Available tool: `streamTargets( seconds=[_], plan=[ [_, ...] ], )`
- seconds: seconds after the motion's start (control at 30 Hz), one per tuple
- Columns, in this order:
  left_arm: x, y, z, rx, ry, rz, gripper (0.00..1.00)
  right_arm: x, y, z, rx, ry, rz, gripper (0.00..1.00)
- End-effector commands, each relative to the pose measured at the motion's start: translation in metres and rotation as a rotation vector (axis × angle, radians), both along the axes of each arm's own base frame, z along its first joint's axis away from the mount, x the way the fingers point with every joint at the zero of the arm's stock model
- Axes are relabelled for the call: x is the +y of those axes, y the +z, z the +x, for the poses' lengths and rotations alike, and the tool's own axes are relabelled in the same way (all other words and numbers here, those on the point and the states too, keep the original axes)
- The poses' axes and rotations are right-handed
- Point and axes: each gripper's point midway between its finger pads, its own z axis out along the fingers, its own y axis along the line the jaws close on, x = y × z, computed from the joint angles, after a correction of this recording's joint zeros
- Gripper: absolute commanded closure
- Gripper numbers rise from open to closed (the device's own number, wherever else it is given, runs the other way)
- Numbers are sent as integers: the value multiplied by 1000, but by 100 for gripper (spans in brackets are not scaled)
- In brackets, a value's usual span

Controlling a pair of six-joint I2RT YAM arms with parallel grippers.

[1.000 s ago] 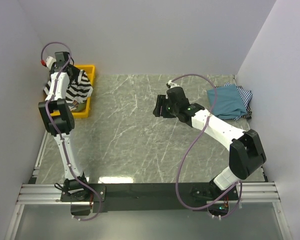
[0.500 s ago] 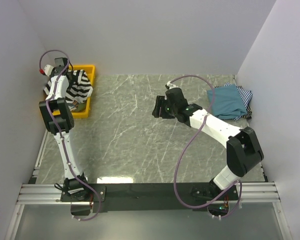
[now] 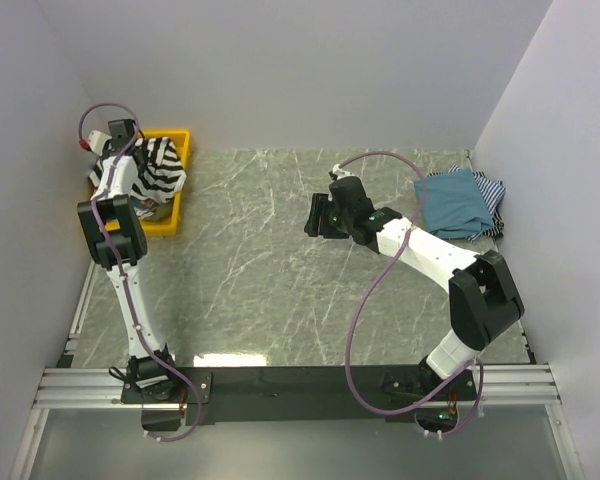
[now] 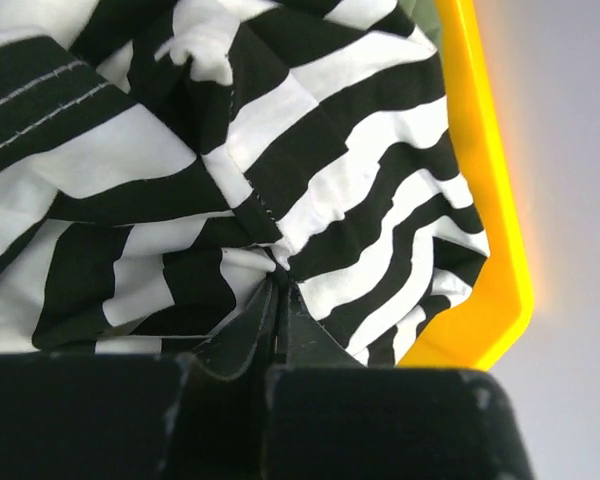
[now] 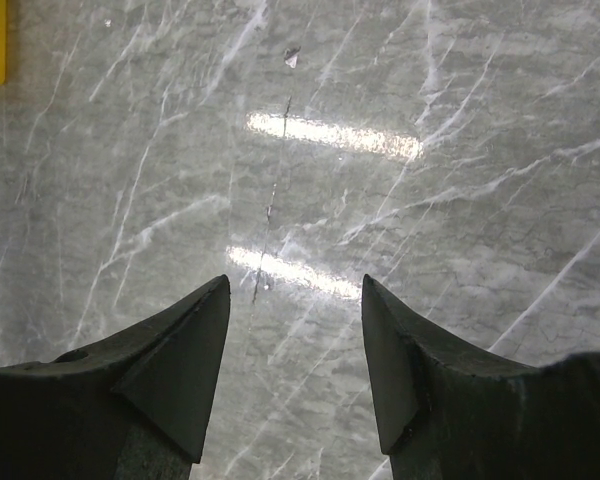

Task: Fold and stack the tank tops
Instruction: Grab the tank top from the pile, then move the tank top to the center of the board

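Pinching one crumpled black-and-white bold-striped cloth tank top (image 4: 340, 190) in my left gripper (image 4: 280, 305), jaws together on a fold, inside one yellow plastic tray (image 4: 480, 200) at the far left corner of the glossy grey veined table (image 3: 250, 260). My right gripper (image 5: 295, 350) hangs jaws apart, holding nothing. One flat teal-blue tank top (image 3: 455, 203) lies on one thin-striped tank top (image 3: 494, 193) at the far right edge.

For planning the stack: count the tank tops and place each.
3. One black-and-white striped top in the yellow tray; teal top at the far right, lying on a thin-striped top. More may hide beneath.
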Motion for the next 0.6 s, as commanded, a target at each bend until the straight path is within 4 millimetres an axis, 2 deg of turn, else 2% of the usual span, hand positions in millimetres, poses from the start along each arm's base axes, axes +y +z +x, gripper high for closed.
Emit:
streamTargets(
  seconds=[0.0,0.07,0.1,0.17,0.2,0.23,0.27,0.3,0.33,0.37,0.47,0.5,0.57],
  plan=[
    [-2,76,13,-194,-31,28,100,6,7,5,-32,7,19,38],
    [-2,103,13,-239,-40,53,100,7,6,5,-30,9,22,38],
    [-4,128,10,-277,-46,73,100,8,7,5,-32,10,25,38],
    [-7,159,9,-339,-57,98,100,8,6,6,-32,9,23,39],
    [-8,183,2,-379,-59,109,100,8,7,7,-33,8,23,38],
    [-11,195,0,-404,-72,121,100,8,8,7,-33,8,23,39],
    [-13,223,-5,-457,-78,139,100,8,10,8,-40,8,26,39],
    [-15,232,-9,-476,-84,147,100,9,11,8,-42,11,29,39],
    [-19,245,-12,-499,-103,158,100,10,12,9,-44,11,31,39],
    [-23,268,-19,-537,-114,173,100,10,12,9,-45,10,30,39],
    [-38,304,-31,-612,-154,203,100,9,15,13,-54,1,20,39],
    [-49,327,-40,-656,-172,214,100,10,20,16,-64,-3,23,39],
    [-64,348,-49,-686,-206,240,100,9,22,18,-72,-9,20,39]
  ],
)
